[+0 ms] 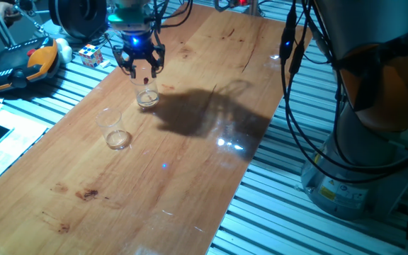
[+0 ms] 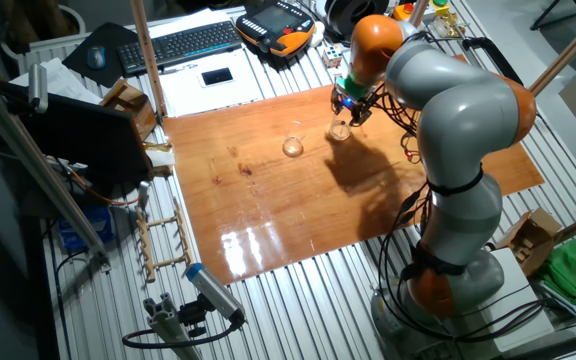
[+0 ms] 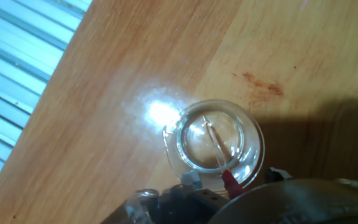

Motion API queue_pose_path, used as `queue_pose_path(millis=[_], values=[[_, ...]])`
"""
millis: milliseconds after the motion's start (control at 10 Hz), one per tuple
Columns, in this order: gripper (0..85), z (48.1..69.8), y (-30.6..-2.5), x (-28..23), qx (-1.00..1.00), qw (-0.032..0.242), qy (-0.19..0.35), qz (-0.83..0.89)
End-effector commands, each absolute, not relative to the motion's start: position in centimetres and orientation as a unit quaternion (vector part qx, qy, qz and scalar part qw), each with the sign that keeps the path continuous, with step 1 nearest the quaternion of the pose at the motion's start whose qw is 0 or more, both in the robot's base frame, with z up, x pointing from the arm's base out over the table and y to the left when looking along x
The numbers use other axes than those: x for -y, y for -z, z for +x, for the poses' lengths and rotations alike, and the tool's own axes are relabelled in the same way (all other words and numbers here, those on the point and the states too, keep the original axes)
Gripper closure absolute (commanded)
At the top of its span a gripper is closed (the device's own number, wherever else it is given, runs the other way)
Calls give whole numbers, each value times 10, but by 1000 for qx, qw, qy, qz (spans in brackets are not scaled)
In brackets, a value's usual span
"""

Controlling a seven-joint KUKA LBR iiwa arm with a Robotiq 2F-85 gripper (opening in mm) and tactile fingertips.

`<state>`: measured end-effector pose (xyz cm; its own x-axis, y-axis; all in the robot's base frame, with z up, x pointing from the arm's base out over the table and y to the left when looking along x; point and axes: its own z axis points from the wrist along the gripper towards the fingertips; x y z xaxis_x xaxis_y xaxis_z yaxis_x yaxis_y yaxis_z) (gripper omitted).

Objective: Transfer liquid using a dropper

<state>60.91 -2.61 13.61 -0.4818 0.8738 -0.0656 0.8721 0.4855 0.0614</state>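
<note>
The dropper point(image 3: 217, 147) leans inside a clear glass tumbler point(image 3: 216, 143), its thin tube reaching into the glass and its red bulb point(image 3: 229, 182) up at the near rim. A faint yellowish layer of liquid point(image 1: 147, 99) lies in the bottom of that tumbler point(image 1: 146, 92). My gripper point(image 1: 141, 67) hangs right above the glass with its fingers spread, the bulb between them but not pinched. A second tumbler point(image 1: 114, 129) stands nearer the front left, apart from the gripper. In the other fixed view the gripper point(image 2: 349, 104) sits over the right-hand glass point(image 2: 339, 130).
A Rubik's cube point(image 1: 91, 54) and an orange teach pendant point(image 1: 20, 64) lie off the board's far left. A keyboard point(image 2: 183, 42) sits behind the board. The arm's base point(image 1: 360, 156) and black cables point(image 1: 292, 85) stand to the right of the wooden board point(image 1: 190, 177).
</note>
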Motion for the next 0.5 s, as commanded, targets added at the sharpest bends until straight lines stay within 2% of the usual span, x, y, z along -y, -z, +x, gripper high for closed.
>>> queue_pose_path(millis=[0,400], values=[[307,608,-134,25,-860,44,-12,508],[400,605,-131,23,-860,43,-17,508]])
